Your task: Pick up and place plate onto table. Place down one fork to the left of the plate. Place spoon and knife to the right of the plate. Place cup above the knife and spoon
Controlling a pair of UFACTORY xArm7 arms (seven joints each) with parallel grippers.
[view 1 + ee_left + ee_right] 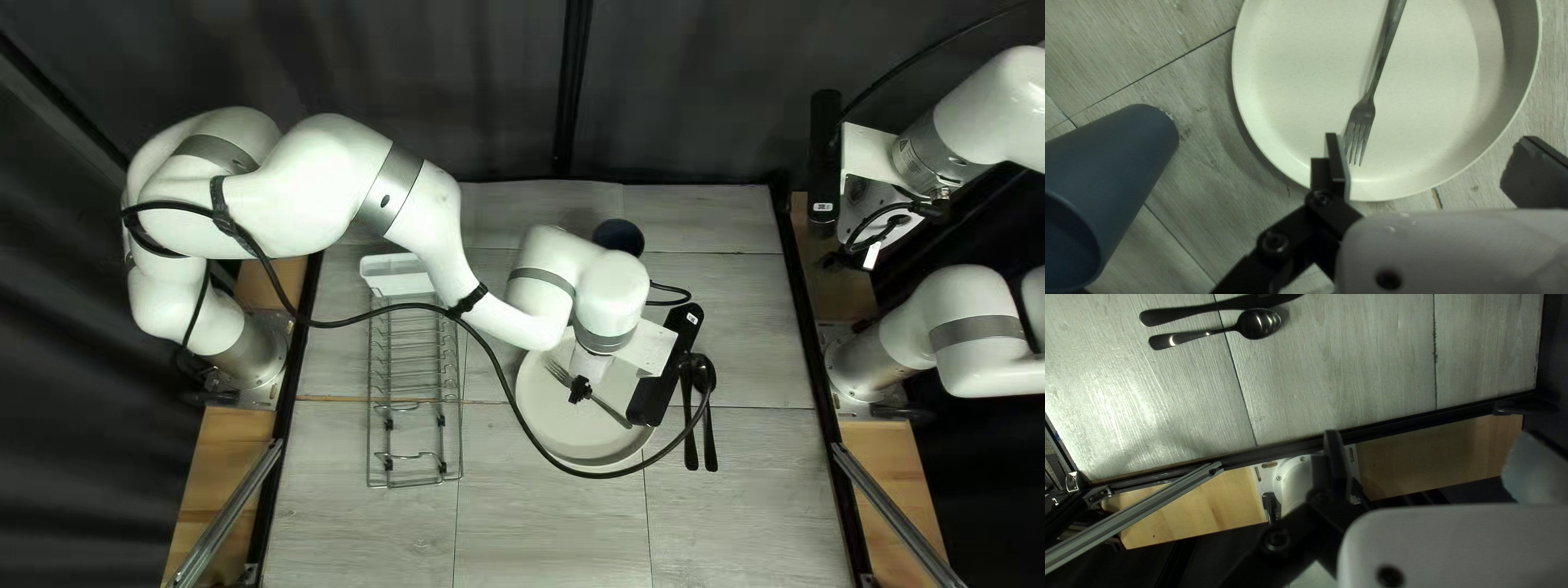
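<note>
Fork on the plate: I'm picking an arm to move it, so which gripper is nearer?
Left. The left gripper is over the plate, close to the fork; the right gripper is beyond the table's right edge, past the knife and spoon.

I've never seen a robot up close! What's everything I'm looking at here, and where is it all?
Plate: one, cream, on the table
Fork: one, silvery, lying on the plate
Cup: one, dark blue, on the plate's far side
Knife: one, black, right of the plate in the top left view
Spoon: one, black, beside the knife
Rack: one, silver wire, left of the plate
Holder: one, white, at the rack's far end
Table: one, grey, beneath these
Wooden boards: two, tan, along its sides
Metal bars: two, grey, over the boards
Curtain: dark, behind
Arms: two, white, one per side
Cables: several, black, on the arms
Left gripper: one, black, open above the plate
Right gripper: one, black, open near the table's right edge
</note>
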